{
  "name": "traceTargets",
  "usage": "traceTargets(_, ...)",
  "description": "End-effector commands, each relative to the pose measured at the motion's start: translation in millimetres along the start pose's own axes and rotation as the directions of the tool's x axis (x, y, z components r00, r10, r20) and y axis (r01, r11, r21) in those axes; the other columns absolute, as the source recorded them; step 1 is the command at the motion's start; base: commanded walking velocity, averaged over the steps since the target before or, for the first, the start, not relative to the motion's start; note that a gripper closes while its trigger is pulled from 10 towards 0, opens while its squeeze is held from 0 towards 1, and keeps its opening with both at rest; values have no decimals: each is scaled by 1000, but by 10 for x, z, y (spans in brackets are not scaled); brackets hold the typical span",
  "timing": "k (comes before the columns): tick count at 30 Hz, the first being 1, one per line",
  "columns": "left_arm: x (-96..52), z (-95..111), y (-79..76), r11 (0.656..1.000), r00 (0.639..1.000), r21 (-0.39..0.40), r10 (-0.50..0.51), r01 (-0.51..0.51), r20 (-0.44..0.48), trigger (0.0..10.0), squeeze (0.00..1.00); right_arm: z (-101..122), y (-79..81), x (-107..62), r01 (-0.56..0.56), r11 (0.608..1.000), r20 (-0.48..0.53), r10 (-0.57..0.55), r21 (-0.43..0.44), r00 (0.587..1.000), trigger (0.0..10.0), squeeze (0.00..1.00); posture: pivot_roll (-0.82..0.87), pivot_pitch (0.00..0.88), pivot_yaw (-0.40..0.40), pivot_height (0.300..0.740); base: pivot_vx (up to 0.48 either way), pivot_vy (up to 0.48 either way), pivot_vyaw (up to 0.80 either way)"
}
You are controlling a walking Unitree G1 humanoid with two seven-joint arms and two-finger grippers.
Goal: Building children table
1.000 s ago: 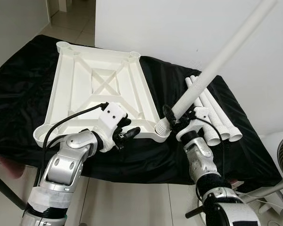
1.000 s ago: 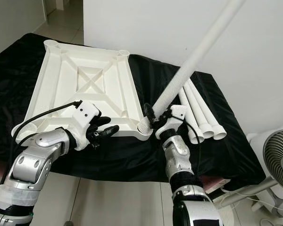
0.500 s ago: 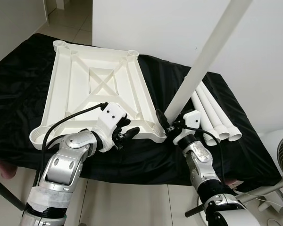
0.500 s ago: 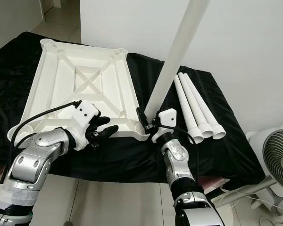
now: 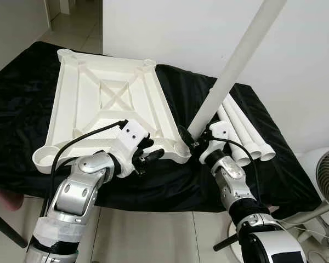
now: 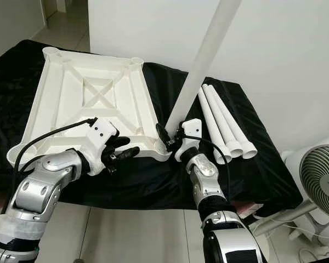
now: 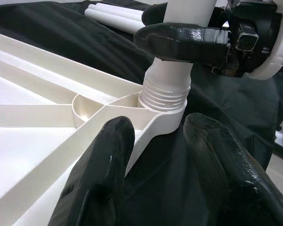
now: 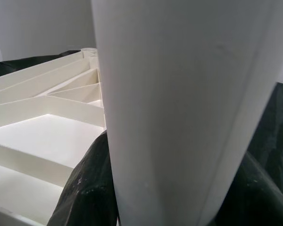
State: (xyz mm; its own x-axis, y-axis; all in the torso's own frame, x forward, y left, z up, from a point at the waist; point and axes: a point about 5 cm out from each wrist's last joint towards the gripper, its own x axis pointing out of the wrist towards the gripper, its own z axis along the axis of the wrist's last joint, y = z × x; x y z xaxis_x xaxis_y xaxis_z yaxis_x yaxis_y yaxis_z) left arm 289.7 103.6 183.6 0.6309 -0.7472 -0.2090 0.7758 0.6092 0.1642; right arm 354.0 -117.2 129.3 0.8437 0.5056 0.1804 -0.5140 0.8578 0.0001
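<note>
Leg has swung up from a steep slant a second ago to near upright, its threaded end now sitting in the near right corner socket of the upturned tabletop on the black cloth. Right gripper is clamped on the leg just above the threads. Left gripper rests at the tabletop's near edge, fingers spread, gripping nothing. Leg looks seated but probably not yet screwed home. Three spare legs lie just beside.

No lettering, label, brand or number can be read anywhere here; the white plastic parts, the black cloth and the robot's casings all look plain and unmarked.
</note>
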Motion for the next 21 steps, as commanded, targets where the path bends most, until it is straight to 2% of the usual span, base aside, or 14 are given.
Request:
traceTargets(1, 24, 40, -15, 999, 999, 4, 32, -32, 14, 10000, 0, -470, -3, -248, 64, 993, -246, -37, 101, 969, 10000, 0, 197, 60, -169, 740, 0, 0, 0)
traceTargets(16, 30, 44, -20, 1000, 999, 0, 28, -28, 17, 10000, 0, -391, -40, -100, 91, 985, -286, -46, 144, 957, 10000, 0, 193, 60, -165, 740, 0, 0, 0)
traceTargets(21, 38, 47, -22, 1000, 1000, 0, 26, -26, 17, 10000, 0, -338, -54, -37, 90, 987, -289, -48, 133, 956, 10000, 0, 189, 58, -164, 740, 0, 0, 0)
